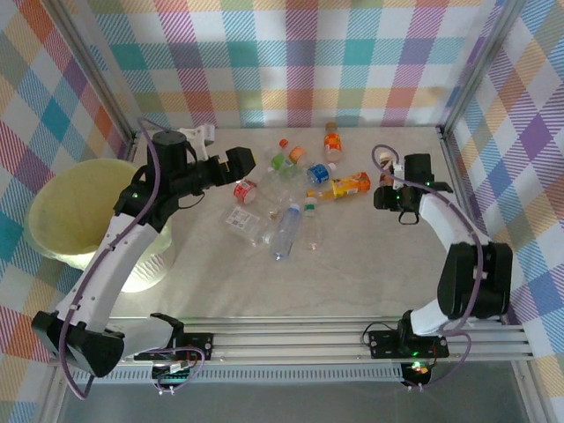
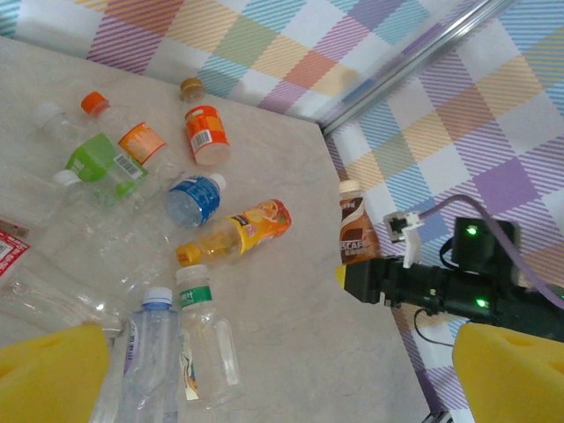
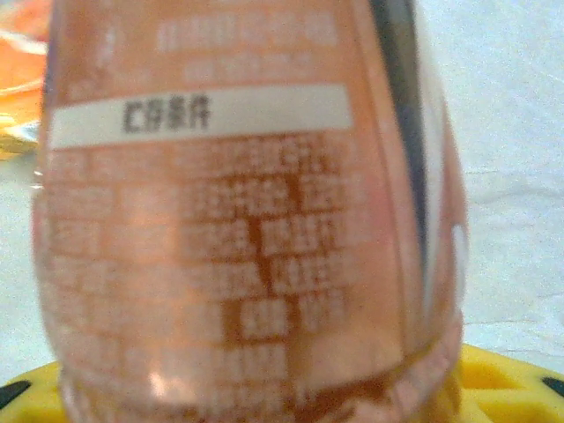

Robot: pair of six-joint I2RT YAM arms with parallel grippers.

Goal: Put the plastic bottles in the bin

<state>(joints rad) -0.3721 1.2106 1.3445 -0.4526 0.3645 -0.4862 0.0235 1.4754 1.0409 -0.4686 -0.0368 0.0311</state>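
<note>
**A:** From above?
**B:** A round, translucent cream bin (image 1: 66,220) sits at the left of the frame, beside the pale marbled tabletop (image 1: 352,264). Crinkled, mostly clear plastic bottles (image 1: 286,189) lie scattered at upper centre.
**A:** Left wrist camera?
**B:** The left fingers (image 2: 53,374), yellow pads, are spread wide in the bottom corners. A brown-labelled bottle (image 2: 356,227) stands upright at right.
**A:** Right wrist?
**B:** The right fingers (image 3: 507,379) pinch that smooth, rounded bottle, blurred close up.

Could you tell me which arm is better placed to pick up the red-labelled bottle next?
Left: its open jaws hover beside the red-labelled bottle, near the bin; the right jaws are shut on a brown bottle.
</note>
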